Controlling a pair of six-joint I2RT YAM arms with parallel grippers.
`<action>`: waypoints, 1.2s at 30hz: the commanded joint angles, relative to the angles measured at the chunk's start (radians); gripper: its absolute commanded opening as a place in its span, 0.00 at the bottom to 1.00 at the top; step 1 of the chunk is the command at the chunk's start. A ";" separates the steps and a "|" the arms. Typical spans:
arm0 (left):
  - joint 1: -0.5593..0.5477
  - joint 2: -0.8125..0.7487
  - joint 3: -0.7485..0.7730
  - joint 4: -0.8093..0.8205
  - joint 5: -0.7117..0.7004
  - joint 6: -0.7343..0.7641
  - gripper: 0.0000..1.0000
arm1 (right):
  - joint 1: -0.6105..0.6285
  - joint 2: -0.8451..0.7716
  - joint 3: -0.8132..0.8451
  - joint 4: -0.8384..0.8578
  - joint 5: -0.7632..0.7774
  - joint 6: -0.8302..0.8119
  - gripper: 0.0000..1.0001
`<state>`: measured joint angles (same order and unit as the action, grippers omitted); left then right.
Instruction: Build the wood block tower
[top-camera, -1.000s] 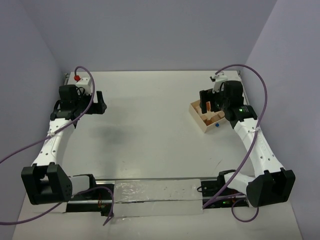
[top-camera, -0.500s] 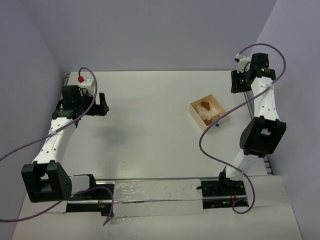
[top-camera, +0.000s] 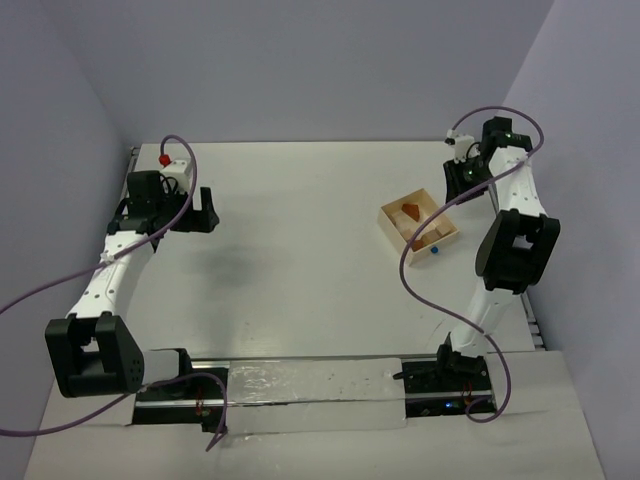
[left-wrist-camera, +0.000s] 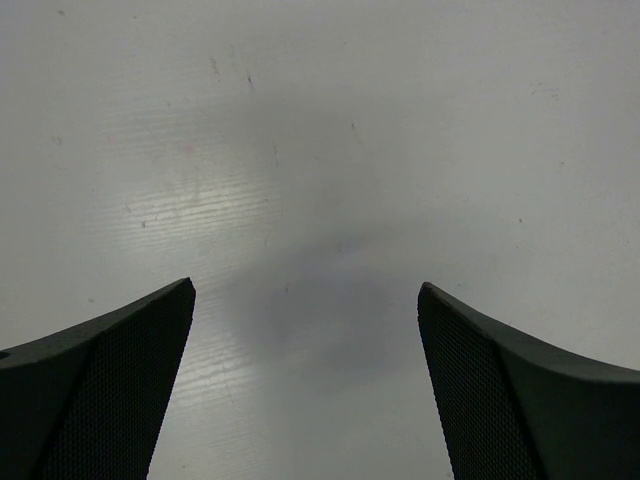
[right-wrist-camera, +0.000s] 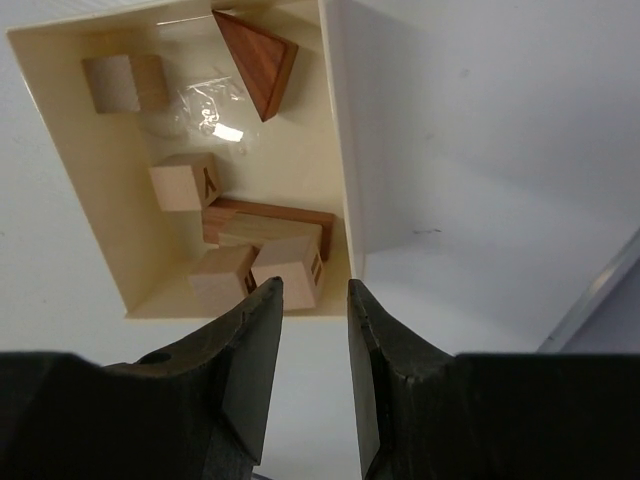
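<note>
R fingers (right-wrist-camera: 250, 340) (small gap) hover off box (right-wrist-camera: 338, 150) edge; L fingers (left-wrist-camera: 100, 380) wide.

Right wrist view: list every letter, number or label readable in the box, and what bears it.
No text reads clearly.
Dark mark, perhaps "A", on the side of a tan cube: blurred.
Mark on the nearest tan cube: blurred.
The white tag on the clear bag: too small.
</note>
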<state>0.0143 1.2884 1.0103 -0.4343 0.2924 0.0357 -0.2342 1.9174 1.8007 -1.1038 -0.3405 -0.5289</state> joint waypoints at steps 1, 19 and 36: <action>-0.004 0.007 0.028 0.004 0.012 0.010 0.99 | 0.035 0.054 -0.009 0.058 0.008 0.063 0.39; -0.005 0.008 0.030 -0.010 -0.002 0.014 0.99 | 0.086 0.225 0.068 0.137 0.168 0.064 0.39; -0.005 0.009 0.022 -0.009 -0.013 0.019 0.99 | 0.085 0.271 0.007 0.168 0.174 0.004 0.32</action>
<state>0.0143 1.2964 1.0103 -0.4389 0.2910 0.0395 -0.1505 2.1611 1.8411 -0.9812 -0.1839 -0.4990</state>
